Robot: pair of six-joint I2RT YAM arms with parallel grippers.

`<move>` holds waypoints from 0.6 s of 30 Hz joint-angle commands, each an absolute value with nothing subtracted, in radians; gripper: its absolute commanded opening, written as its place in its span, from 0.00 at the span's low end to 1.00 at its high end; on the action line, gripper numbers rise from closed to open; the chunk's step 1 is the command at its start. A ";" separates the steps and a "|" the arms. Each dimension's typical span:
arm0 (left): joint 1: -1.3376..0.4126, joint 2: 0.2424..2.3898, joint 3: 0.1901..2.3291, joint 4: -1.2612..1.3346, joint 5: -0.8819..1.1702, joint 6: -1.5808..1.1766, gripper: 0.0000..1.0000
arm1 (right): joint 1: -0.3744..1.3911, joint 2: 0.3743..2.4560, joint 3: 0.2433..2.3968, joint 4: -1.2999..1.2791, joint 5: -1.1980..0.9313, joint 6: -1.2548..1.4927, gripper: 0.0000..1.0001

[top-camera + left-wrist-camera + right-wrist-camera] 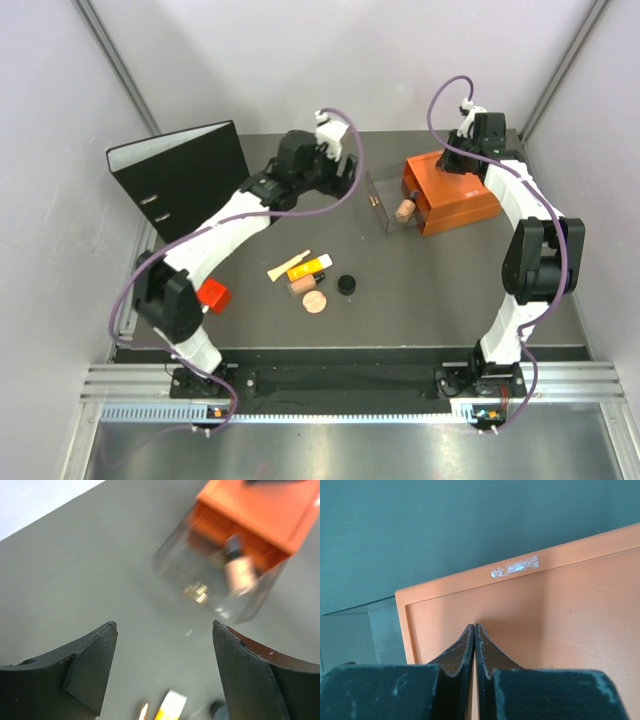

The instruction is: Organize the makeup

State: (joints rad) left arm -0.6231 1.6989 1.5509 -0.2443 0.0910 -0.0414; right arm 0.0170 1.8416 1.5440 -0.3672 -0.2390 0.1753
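The makeup lies in a loose cluster mid-table: an orange-yellow tube [309, 268] with a white cap, a cream stick [287, 265], a tiny brown bottle [299, 285], a round pink-tan compact [315, 301] and a small black jar [346, 284]. A black-capped piece [405, 210] lies in the clear drawer [384, 203]; it also shows blurred in the left wrist view [239, 573]. My left gripper [336, 174] is open and empty [165, 627], above the table between the cluster and the drawer. My right gripper [475, 626] is shut and empty, tips on the orange box lid [545, 625].
The big orange box [455, 195] stands at the back right with its clear drawer pulled out to the left. A black binder [185, 172] stands at the back left. A small red object [213, 295] lies beside the left arm.
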 commanded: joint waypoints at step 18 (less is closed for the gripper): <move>-0.509 1.606 1.124 -0.534 0.028 -0.101 0.81 | 0.014 1.905 1.485 -0.477 -0.255 0.166 0.00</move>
State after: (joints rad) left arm -0.5236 1.5963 1.1362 -0.5064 0.0322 -0.0731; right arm 0.0170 1.8423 1.5379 -0.3527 -0.2531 0.1757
